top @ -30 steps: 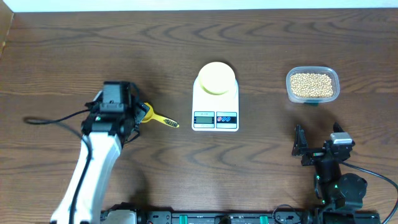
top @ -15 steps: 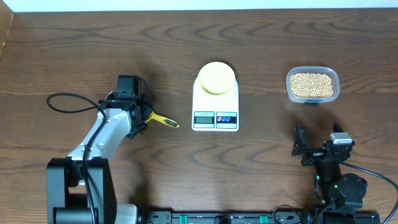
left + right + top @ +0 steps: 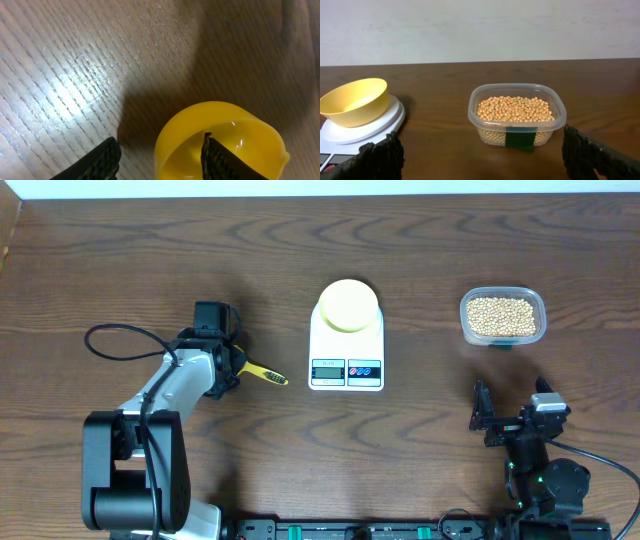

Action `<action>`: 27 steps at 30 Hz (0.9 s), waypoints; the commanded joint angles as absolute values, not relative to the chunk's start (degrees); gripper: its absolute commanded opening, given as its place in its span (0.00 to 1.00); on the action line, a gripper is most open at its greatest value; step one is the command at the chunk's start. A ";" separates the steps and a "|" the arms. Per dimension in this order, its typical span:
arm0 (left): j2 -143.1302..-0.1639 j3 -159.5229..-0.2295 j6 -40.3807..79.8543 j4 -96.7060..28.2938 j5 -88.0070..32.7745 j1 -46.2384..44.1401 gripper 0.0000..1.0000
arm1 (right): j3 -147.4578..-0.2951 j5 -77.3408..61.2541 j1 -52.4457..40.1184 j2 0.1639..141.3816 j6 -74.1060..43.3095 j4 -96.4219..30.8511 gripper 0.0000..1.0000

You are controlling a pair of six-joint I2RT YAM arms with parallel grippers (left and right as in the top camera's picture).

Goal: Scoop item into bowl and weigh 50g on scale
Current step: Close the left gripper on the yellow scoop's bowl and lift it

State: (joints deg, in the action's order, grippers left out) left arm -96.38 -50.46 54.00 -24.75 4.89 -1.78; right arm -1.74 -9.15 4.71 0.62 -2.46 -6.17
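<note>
Left wrist cam, looking straight down: the bright yellow scoop fills the bottom right, round cup facing up, with a little pour lip on its right edge. The left gripper has its 2 dark ribbed fingers poking in from the bottom, 1 over bare wood to the left, the other inside the cup. The cup's left wall sits between them, with a clear gap on the outer side. The wood-grain table has glare on the left and shadow top right.
</note>
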 commanded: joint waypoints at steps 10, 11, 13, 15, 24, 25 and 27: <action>-99.02 -51.46 56.31 -24.49 6.02 -1.85 0.42 | -1.48 -8.95 4.84 0.30 -2.07 -6.17 0.99; -99.02 -51.46 56.31 -24.49 6.02 -1.85 0.39 | -1.48 -8.95 4.84 0.30 -2.07 -6.17 0.99; -99.02 -51.46 56.29 -24.53 6.02 -1.85 0.25 | -1.48 -8.95 4.84 0.30 -2.07 -6.17 0.99; -99.00 -51.46 56.29 -24.56 6.02 -1.85 0.08 | -1.48 -8.95 4.84 0.30 -2.07 -6.17 0.99; -90.89 -51.48 56.23 -27.46 4.54 -1.78 0.07 | -1.48 -8.95 4.84 0.30 -2.04 -6.17 0.99; -88.07 -51.48 56.23 -28.75 4.54 -1.78 0.07 | -1.48 -8.95 4.84 0.30 -2.07 -6.17 0.99; -82.76 -51.48 56.23 -31.73 4.54 -1.80 0.07 | -1.48 -8.95 4.84 0.30 -2.07 -6.17 0.99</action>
